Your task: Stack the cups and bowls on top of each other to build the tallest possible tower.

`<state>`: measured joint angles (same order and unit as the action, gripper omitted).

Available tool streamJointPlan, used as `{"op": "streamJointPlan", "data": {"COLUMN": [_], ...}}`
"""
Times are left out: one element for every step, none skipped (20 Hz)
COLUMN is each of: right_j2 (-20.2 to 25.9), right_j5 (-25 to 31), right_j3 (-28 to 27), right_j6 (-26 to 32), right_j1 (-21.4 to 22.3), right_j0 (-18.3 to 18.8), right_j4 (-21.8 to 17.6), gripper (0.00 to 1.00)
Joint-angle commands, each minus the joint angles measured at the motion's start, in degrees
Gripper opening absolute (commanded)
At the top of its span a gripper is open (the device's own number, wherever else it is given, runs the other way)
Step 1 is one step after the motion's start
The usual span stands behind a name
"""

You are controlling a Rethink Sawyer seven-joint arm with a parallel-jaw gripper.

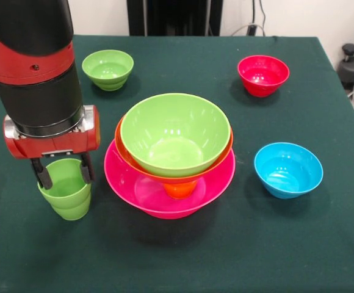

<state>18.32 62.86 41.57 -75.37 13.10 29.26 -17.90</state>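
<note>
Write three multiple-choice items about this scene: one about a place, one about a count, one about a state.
1. Where does the large green bowl sit?
A. alone on the table
B. inside the orange bowl, which sits in the pink bowl
C. upside down on the blue bowl

2. How many small bowls stand alone on the table?
A. one
B. three
C. five

3. What is the gripper doing?
A. its fingers straddle the green cup
B. it holds the red bowl
C. it hangs over the tower

Answers:
1 B, the three big bowls are nested, pink lowest.
2 B, the small green bowl, the red and the blue stand apart.
3 A, a finger shows at each side of the cup's rim.
</note>
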Motion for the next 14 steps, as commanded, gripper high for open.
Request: {"op": "streamJointPlan", "data": {"right_j2": [1.6,1.6,1.6,1.6,1.7,1.7,1.7,1.7,1.6,1.6,1.4,1.4,1.4,1.4], "right_j5": [-0.6,-0.5,-0.6,-0.6,-0.8,-0.8,-0.9,-0.9,-1.1,-1.1,-1.2,-1.2,-1.2,-1.1], "right_j3": [1.7,1.6,1.7,1.6,1.5,1.4,1.3,1.3,1.5,1.7,2.3,2.5,2.3,2.1], "right_j6": [8.9,9.0,8.9,8.9,9.1,9.1,9.1,9.1,9.0,9.0,8.9,8.8,8.8,8.9], "right_j1": [-0.4,-0.5,-0.5,-0.6,-0.7,-0.8,-0.9,-1.0,-0.9,-0.7,-0.3,-0.2,-0.4,-0.5], "right_j0": [-1.4,-1.4,-1.3,-1.3,-1.2,-1.1,-1.0,-1.0,-0.8,-0.8,-0.8,-0.7,-0.7,-0.7], "right_j4": [-3.3,-3.3,-3.3,-3.3,-3.3,-3.4,-3.3,-3.3,-3.3,-3.3,-3.2,-3.2,-3.3,-3.3], "gripper": [1.0,1.0,1.0,1.0,1.0,1.0,1.0,1.0,1.0,1.0,1.0,1.0,1.0,1.0]}}
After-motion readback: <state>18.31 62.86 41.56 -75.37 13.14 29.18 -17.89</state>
